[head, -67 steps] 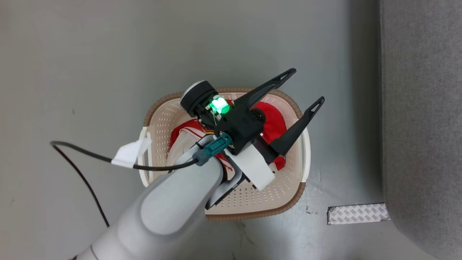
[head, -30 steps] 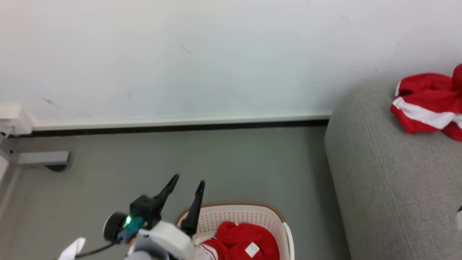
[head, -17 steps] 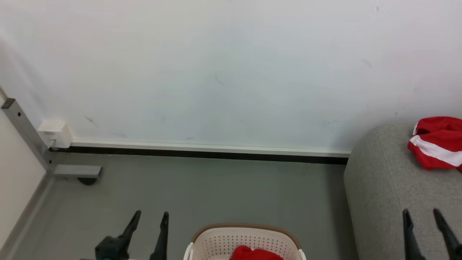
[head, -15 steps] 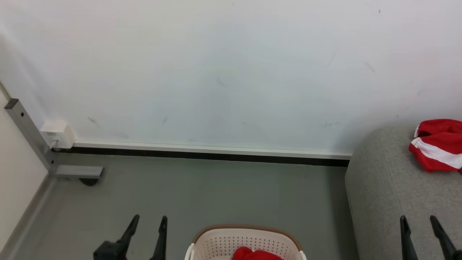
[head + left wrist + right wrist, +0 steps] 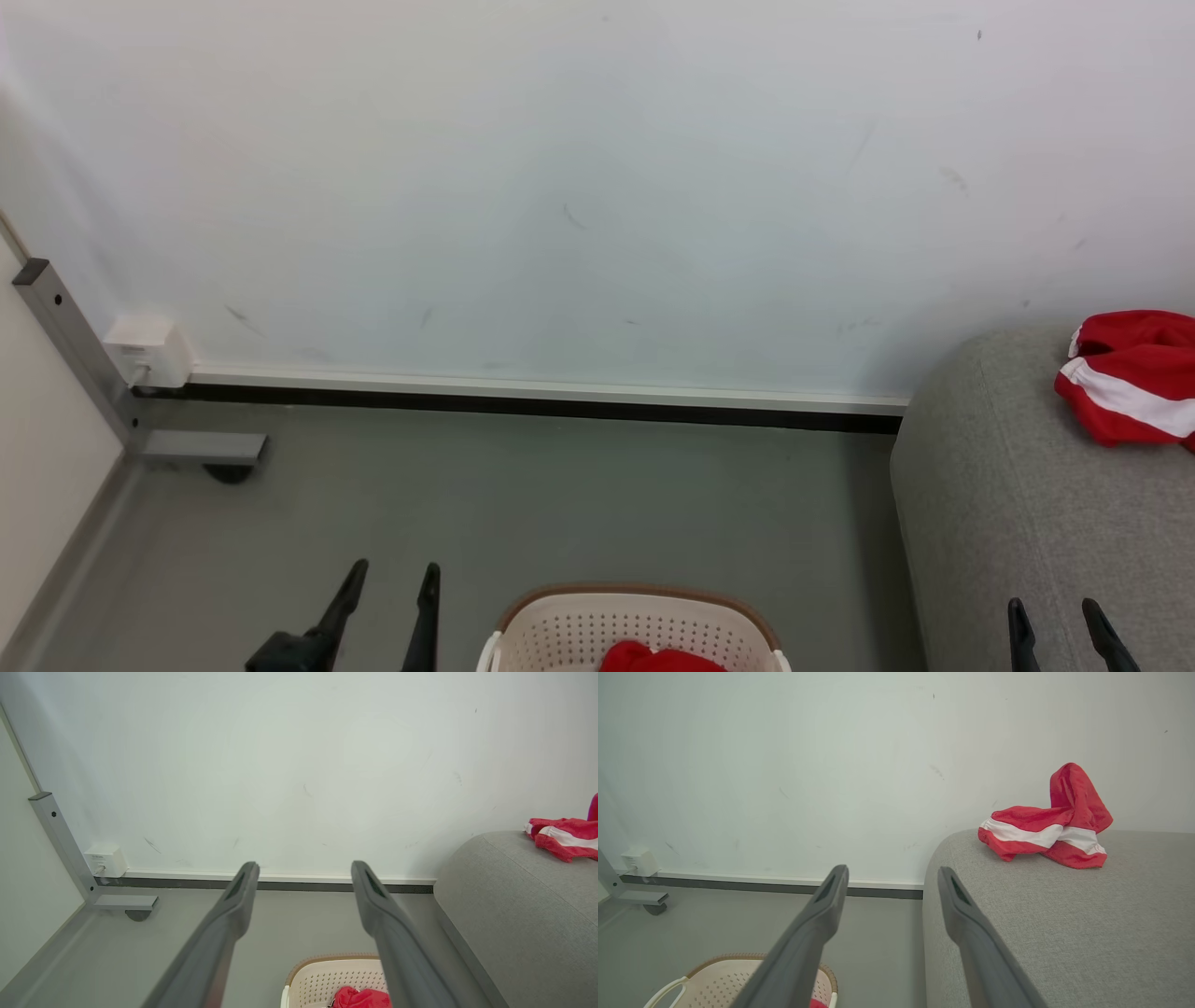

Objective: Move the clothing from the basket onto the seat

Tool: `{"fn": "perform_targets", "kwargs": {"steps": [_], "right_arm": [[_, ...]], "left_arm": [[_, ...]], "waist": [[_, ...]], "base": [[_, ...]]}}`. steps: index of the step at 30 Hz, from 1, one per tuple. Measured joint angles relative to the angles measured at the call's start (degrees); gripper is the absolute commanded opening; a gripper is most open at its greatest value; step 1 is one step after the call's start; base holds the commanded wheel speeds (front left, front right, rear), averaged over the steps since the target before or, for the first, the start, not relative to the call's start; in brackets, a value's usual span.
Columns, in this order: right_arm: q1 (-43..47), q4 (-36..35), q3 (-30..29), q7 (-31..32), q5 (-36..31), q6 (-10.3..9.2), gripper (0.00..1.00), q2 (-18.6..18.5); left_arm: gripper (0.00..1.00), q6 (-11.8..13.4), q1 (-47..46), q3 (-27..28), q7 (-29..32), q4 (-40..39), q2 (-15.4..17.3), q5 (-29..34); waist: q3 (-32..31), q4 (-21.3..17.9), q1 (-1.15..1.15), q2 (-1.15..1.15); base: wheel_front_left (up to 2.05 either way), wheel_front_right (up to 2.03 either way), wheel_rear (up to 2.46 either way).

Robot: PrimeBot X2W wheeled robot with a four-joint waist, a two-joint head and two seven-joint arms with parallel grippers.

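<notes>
Left hand (image 5: 395,567): fingers apart, empty, beside the basket (image 5: 635,602), probably held clear.
Right hand (image 5: 1052,607): fingers apart, empty, by the near edge of the seat (image 5: 1008,523).
Clothing (image 5: 658,658): in the basket, not yet moved.
Other garment (image 5: 1125,387): at the seat's far edge.

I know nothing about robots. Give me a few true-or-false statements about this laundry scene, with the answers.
1. A red and white garment lies on the grey seat. True.
2. The basket stands on the floor beside the seat. True.
3. The basket is empty. False: red clothing lies inside it.
4. The left hand grips red fabric. False: it is open and holds nothing.
5. The right hand is shut. False: its two fingers stand well apart.
</notes>
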Motion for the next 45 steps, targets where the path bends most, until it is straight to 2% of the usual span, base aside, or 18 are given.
{"fn": "perform_targets", "kwargs": {"steps": [16,45], "right_arm": [[-0.3,1.04,0.79,-0.49,0.11,0.0,1.0,0.14],[-0.73,-0.54,1.16,-0.43,0.51,0.0,1.0,0.16]], "left_arm": [[1.0,-2.67,0.0,2.19,0.0,1.52,-2.04,2.18],[1.0,-4.98,0.2,5.06,0.0,1.98,-3.53,4.31]], "waist": [[0.19,-0.68,0.01,0.0],[0.92,-1.67,0.01,0.0]], "base": [[0.0,0.0,0.0],[0.0,0.0,0.0]]}}
